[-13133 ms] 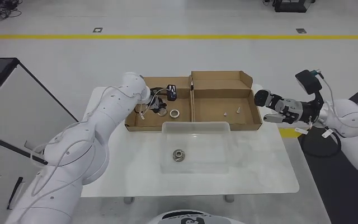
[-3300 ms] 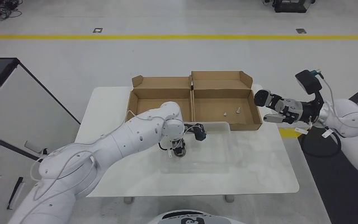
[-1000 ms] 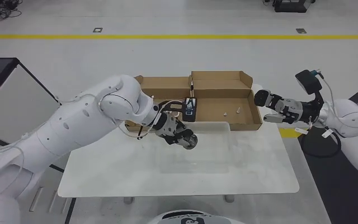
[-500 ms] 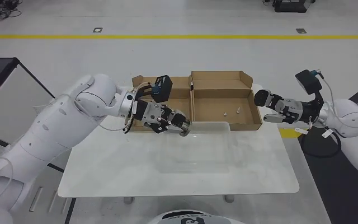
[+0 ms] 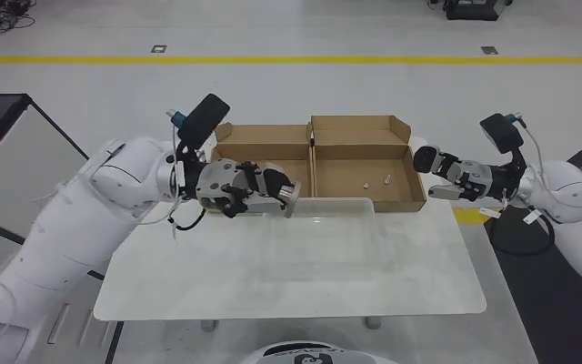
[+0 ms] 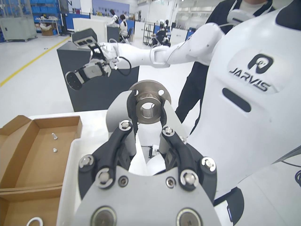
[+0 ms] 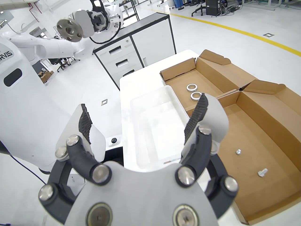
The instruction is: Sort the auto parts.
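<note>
My left gripper [image 5: 287, 194] is shut on a round steel flange [image 6: 147, 105] with bolt holes, held in the air by its hub. It hangs over the seam between the clear tray [image 5: 318, 238] and the left cardboard box [image 5: 259, 144]. The right wrist view shows the flange [image 7: 69, 30] face-on. Two metal rings [image 7: 192, 87] lie in the left box. Two small bolts [image 5: 386, 178] lie in the right cardboard box [image 5: 364, 136]. My right gripper [image 5: 427, 176] stands open and holds nothing, just outside that box's right wall.
The white table [image 5: 409, 273] carries the tray in the middle and the two boxes side by side along its far edge. A white cabinet [image 7: 145, 41] stands beyond the table's left end. A person stands behind the robot's body.
The left arm has lifted the flange out of the tray and swung it back and left to the left box's near wall, turning the wrist level. The right arm has not moved.
</note>
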